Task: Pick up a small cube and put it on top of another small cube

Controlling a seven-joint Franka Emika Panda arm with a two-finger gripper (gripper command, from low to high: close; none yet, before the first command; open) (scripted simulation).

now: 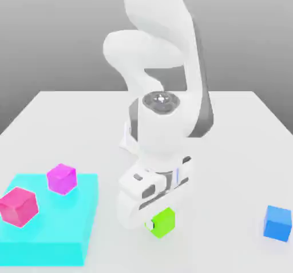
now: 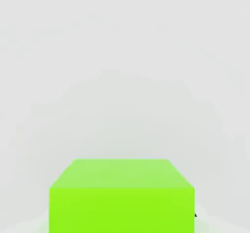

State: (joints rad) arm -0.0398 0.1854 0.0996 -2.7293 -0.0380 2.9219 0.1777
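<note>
The small lime-green cube (image 1: 165, 221) rests on the white table near the front, in the middle of the exterior view. My gripper (image 1: 157, 219) is lowered straight over it, with the white hand just above and the fingers down at the cube's sides, shut on it. In the hand view the green cube (image 2: 122, 196) looms close between the fingers, its top face and one side face showing. The bright blue cube (image 1: 278, 223) sits alone on the table far toward the exterior view's right, well apart from the gripper.
A flat cyan platform (image 1: 51, 240) lies at the exterior view's left front. On it stand a magenta cube (image 1: 61, 178) and a pink cube (image 1: 18, 206). The white table (image 1: 229, 169) stretches open between the green and blue cubes.
</note>
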